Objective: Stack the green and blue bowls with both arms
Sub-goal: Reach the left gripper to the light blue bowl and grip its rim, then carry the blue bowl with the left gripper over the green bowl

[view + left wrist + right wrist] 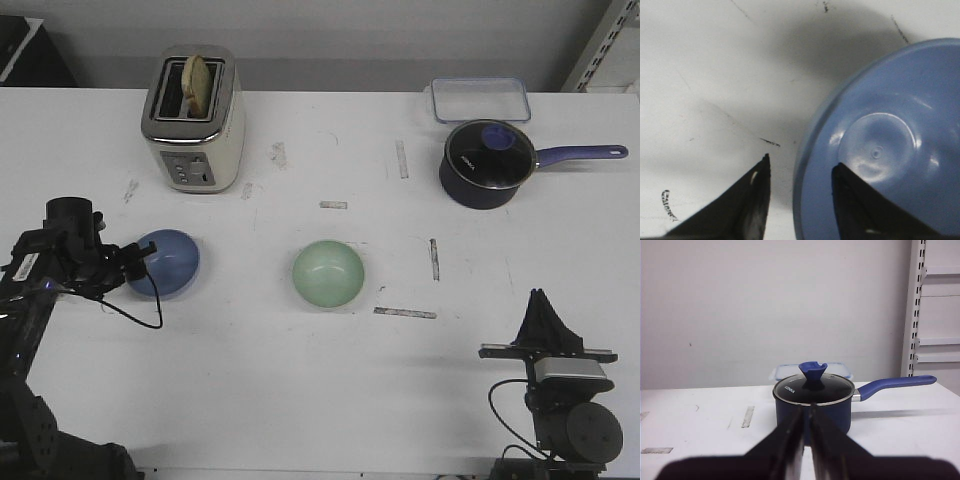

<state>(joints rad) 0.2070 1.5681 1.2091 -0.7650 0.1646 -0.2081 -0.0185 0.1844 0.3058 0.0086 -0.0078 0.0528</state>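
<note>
Near the left edge of the white table [300, 400], the left gripper [140, 260] is spread wide over the rim of the blue bowl [168, 262], with one finger [860, 210] inside the bowl and the other finger [747, 205] outside it, not yet squeezing. Behind them, by the back edge, sits a toaster [195, 120] with bread in it, and the green bowl [328, 274] rests alone in the middle of the table. Close to the front right corner the right gripper [543, 310] is pressed closed with nothing in it, pointing at the dark blue saucepan [485, 165] and the clear box [480, 98] near the back right corner.

Periwinkle blue bowl [165, 263], mint green bowl [328, 274], dark blue saucepan [484, 164], cream toaster [194, 118].
</note>
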